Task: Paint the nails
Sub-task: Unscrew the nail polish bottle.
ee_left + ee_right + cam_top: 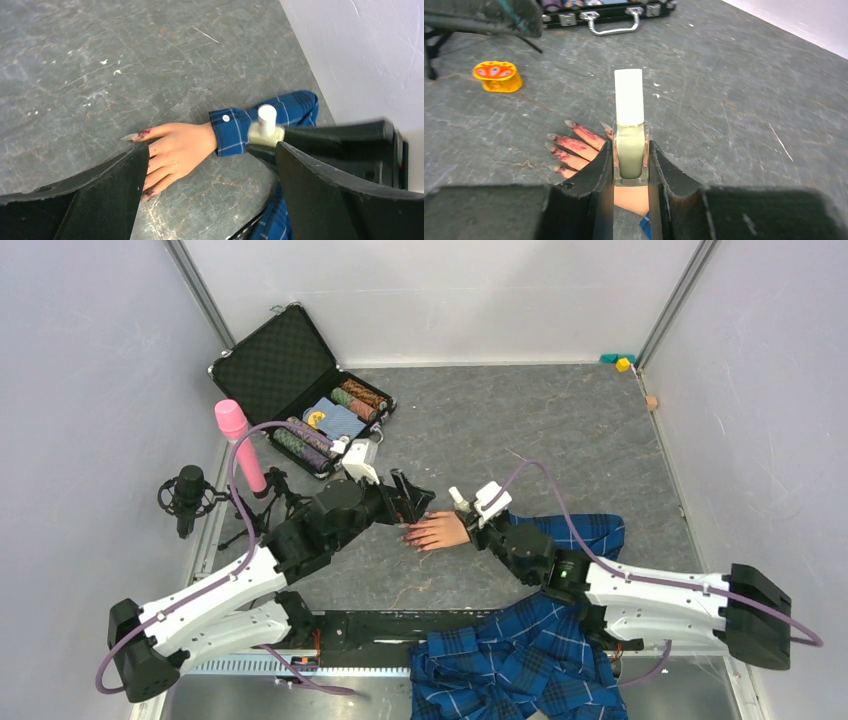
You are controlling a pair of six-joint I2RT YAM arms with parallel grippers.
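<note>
Grey marbled tabletop [560, 430], boxed in by white walls, is filling the overhead view. A flesh-coloured mannequin hand [440, 531] in a blue plaid sleeve [575, 535] is lying back up near the middle, fingers pointing left. Its tiny reddish-pink nails [409, 536] are resting just beside the left gripper [415, 502], whose jaws are standing spread with nothing between them. The right gripper [478, 512] is hovering over the wrist, clamping a small clear bottle with a white cap [457, 497]. An open black case of striped chips [300, 390], a pink cylinder [238, 445] and a black microphone [188, 495] are sitting toward the far left. Loose plaid cloth [520, 660] is bunching at the near edge.

Left wrist camera: the released black fingers [100, 200] are framing the hand from either side. The smeared red nails [144, 134] are lying on the table by the tip of the finger at left.

Right wrist camera: the two fingers are pressing both sides of the upright bottle, which is holding pale greenish liquid, directly above the back of the hand. Red-stained fingertips are fanning out beyond it. A small orange-and-yellow toy [497, 76] is sitting well apart to the left, and the case's silver handle [611, 25] is showing at top.
</note>
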